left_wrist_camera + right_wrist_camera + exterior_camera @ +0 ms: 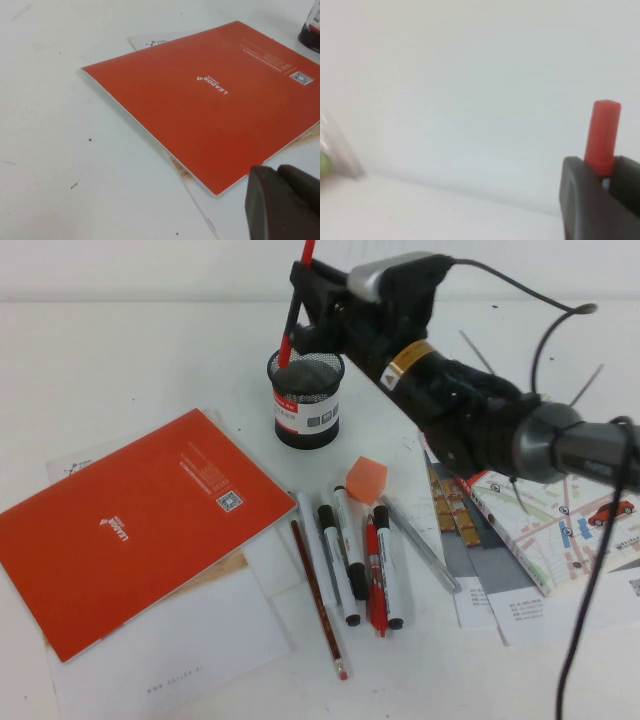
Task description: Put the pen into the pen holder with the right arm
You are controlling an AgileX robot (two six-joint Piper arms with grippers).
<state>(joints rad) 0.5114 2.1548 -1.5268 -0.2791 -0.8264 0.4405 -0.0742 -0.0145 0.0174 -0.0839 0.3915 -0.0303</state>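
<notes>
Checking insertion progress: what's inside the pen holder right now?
The pen, shut in the right claw, has its lower end still above the pen holder. Mesh hides the bottom. Left claw sits by the orange booklet.

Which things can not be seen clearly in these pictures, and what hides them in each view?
- Pen: its middle is hidden by the right gripper in the high view; the right wrist view shows only its red end.
- Pen holder: the inside bottom is hidden by its mesh wall; the left wrist view's edge cuts it off.
- Left gripper: only one corner shows, cut off by the left wrist view's edge.
</notes>
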